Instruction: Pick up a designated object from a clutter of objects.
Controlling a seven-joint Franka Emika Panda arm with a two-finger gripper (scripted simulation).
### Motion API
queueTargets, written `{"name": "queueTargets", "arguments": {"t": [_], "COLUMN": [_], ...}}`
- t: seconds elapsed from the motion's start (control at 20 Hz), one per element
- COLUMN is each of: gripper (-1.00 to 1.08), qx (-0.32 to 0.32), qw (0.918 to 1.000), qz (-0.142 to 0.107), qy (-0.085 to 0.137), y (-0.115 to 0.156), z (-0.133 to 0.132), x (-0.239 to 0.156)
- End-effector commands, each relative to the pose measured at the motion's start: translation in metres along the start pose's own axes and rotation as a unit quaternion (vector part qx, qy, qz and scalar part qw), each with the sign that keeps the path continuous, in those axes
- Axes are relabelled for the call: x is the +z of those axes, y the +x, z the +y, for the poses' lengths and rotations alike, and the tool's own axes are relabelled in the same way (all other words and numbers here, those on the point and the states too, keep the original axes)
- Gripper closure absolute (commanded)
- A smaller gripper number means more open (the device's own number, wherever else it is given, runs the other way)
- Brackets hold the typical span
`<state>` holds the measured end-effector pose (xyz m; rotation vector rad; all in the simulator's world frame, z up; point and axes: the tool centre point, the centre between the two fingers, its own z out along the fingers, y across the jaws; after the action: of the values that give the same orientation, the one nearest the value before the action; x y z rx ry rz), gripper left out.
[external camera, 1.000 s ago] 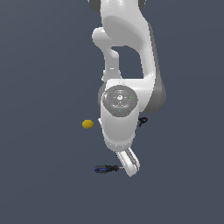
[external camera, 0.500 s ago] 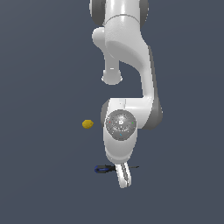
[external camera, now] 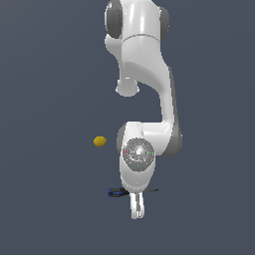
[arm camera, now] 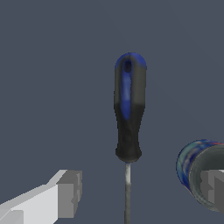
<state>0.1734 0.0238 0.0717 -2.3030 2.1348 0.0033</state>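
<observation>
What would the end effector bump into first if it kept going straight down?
Probably the screwdriver: its thin shaft lies between the open fingers of the end effector. How far below it lies is unclear.

Slim screwdriver [arm camera: 127,111] with blue-and-black handle and thin grey metal shaft, lying flat on the dark surface, seen in the exterior view [external camera: 117,191] partly hidden under the arm, yellow lemon-like ball [external camera: 99,141] well apart from it

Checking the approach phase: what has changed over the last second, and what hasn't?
The gripper swung from a tilt to straight over the screwdriver, jaws open astride the shaft, nothing grasped yet. The screwdriver and the yellow ball stayed put.
</observation>
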Motion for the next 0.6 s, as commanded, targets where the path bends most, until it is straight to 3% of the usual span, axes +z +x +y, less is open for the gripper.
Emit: {"name": "queueTargets", "arguments": {"t": [0.0,0.55], "gripper": [-0.92,-0.92], "qx": [0.010,0.014], "qw": [0.9999,0.9999], "qz": [0.001,0.001], "qy": [0.000,0.000], "y": [0.000,0.000], "z": [-0.001,-0.001], "x": [0.004,0.021]}}
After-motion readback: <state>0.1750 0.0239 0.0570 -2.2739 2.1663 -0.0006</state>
